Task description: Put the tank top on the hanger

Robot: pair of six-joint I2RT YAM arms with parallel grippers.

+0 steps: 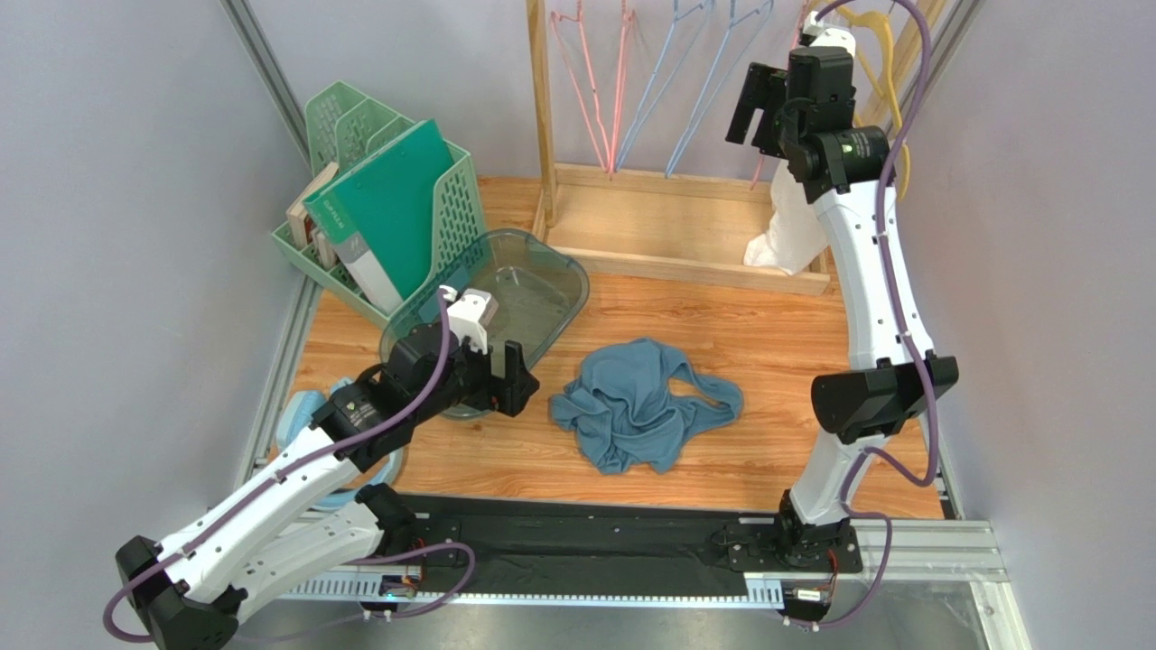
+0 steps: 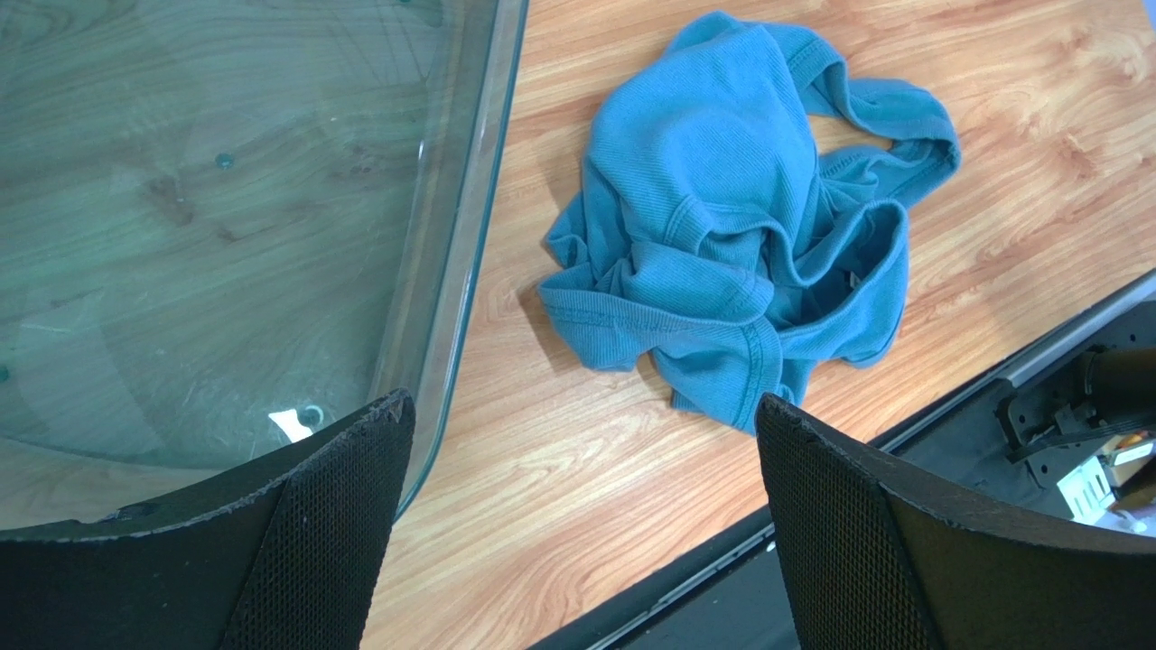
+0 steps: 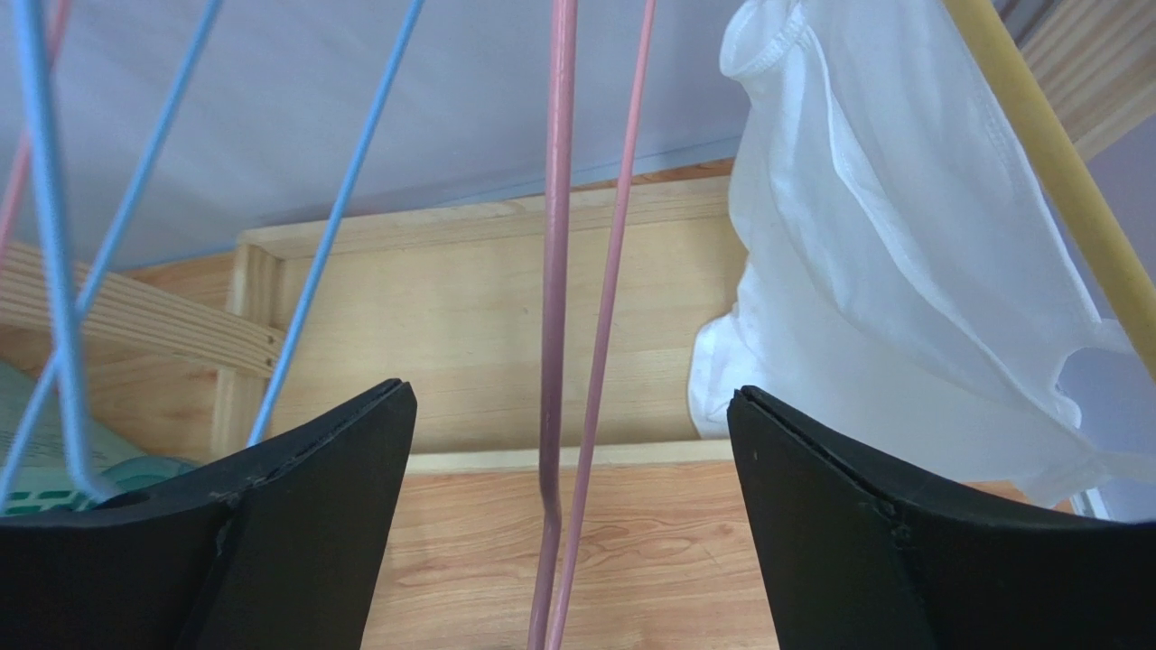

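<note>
Soft, light, crumpled dusty-blue fabric tank top point(image 2: 719, 257), likely limp: pinch a narrow strap point(image 2: 889, 115). Thin pink wire hanger point(image 3: 556, 271) seen between released right fingers point(image 3: 312, 501); left fingers point(image 2: 326, 515) spread likewise.

You have no text, label, brand, number or sign that can be read in any of the three views. The left wrist view shows a small white patch point(image 2: 289, 423) low in the clear tub point(image 2: 461, 203), but any print on it is too small to tell. In the top view, the flat items point(image 1: 356, 257) standing in the green rack point(image 1: 459, 203) show no legible lettering at this size.
</note>
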